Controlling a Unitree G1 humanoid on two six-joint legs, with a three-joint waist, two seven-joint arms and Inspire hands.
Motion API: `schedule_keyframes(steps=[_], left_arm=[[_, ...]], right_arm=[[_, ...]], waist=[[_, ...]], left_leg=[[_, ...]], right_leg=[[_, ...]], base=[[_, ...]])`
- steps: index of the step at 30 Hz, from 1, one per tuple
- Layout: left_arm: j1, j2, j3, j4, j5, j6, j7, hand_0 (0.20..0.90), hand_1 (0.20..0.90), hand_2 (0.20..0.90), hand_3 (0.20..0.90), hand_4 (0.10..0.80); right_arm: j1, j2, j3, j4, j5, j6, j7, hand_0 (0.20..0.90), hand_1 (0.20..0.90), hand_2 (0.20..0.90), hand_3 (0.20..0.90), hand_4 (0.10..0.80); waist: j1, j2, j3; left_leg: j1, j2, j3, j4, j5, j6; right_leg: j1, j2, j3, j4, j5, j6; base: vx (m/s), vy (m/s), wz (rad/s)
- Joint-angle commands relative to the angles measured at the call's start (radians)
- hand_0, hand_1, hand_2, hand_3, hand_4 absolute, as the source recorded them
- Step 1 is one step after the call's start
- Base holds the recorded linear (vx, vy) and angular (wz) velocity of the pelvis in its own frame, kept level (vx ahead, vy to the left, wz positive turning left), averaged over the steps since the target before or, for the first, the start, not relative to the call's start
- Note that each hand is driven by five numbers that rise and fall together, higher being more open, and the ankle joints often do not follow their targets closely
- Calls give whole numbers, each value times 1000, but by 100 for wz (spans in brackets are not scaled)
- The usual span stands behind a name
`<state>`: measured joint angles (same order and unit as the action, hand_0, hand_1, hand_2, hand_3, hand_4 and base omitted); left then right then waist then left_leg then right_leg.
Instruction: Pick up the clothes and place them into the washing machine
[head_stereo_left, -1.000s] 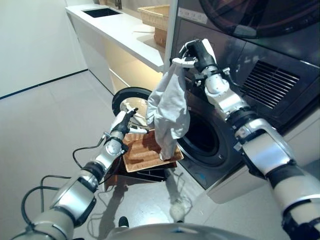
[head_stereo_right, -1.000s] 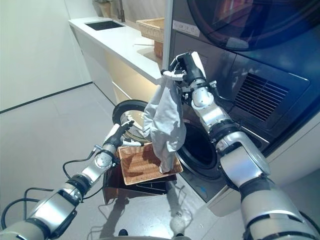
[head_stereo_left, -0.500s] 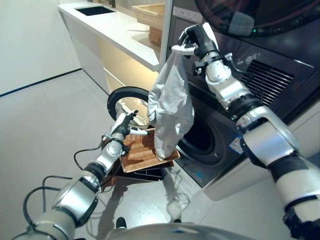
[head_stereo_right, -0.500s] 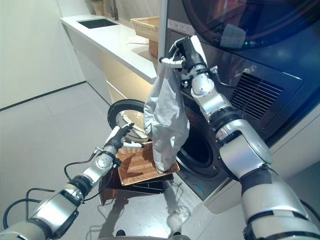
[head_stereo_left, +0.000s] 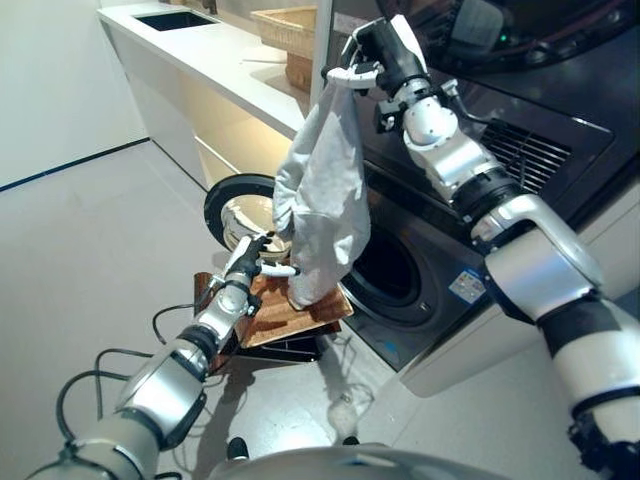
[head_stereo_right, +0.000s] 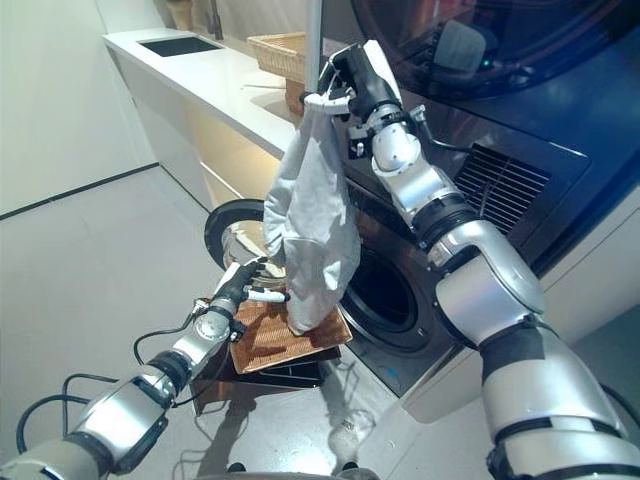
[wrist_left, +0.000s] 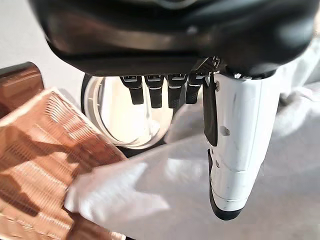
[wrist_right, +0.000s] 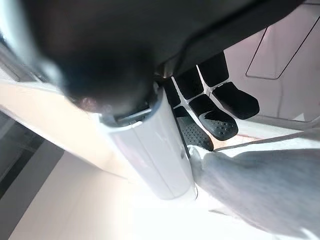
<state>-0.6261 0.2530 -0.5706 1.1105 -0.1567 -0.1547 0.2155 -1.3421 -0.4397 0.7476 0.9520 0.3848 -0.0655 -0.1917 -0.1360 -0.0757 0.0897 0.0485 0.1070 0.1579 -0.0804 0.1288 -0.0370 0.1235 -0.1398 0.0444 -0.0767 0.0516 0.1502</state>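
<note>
Your left hand (head_stereo_left: 247, 263) sits low over the wicker basket (head_stereo_left: 275, 313) on the floor, fingers straight and relaxed, holding nothing, its thumb just beside the hanging cloth. The basket rests on a dark stand in front of the washer's open door (head_stereo_left: 240, 212). The grey garment (head_stereo_left: 321, 195) hangs full length, its lower end reaching the basket. Your right hand (head_stereo_left: 379, 52) is up high by the washer (head_stereo_left: 430, 270), pinching the garment's top between thumb and fingers.

floor (head_stereo_left: 90, 230) pale grey | white counter (head_stereo_left: 215, 55), sink (head_stereo_left: 172, 18) | wall (head_stereo_left: 50, 90) seemingly white
</note>
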Motion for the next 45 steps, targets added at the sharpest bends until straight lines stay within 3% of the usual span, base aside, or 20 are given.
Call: schedule_keyframes(steps=[1, 12, 32, 45], left_arm=[[-198, -6, -75, 84, -14, -79, 0, 900, 900, 900, 900, 800], [-228, -31, -74, 65, -86, -93, -32, 900, 900, 900, 900, 800], [-316, -86, -69, 75, -141, -95, -24, 900, 900, 900, 900, 800], [-327, -102, -72, 87, -145, -88, -36, 900, 900, 900, 900, 800]], right_arm=[[-289, 4, 4, 62, 51, -130, -43, 200, 200, 200, 200, 300], [-228, 49, 0, -101, 91, -151, -27, 200, 200, 200, 200, 300], [-211, 100, 37, -164, 108, -147, -5, 200, 200, 200, 200, 300], [-201, 93, 30, -159, 109, -143, -6, 200, 200, 200, 200, 300]], waist=[[18, -18, -145], [-21, -3, -145], [-58, 12, -142], [-63, 13, -144]], left_leg=[[52, 27, 15, -7, -51, -50], [58, 32, 41, -7, -54, -50], [75, 34, 79, -4, -59, -49], [75, 35, 81, -7, -56, -49]], right_leg=[[-73, -26, 40, 105, -25, 18], [-91, -17, 74, 111, -21, 16], [-108, -5, 124, 118, -16, 15], [-109, -5, 126, 114, -14, 16]], base=[[-9, -6, -4], [-8, -4, -9], [-2, -3, -7], [-3, -1, -2]])
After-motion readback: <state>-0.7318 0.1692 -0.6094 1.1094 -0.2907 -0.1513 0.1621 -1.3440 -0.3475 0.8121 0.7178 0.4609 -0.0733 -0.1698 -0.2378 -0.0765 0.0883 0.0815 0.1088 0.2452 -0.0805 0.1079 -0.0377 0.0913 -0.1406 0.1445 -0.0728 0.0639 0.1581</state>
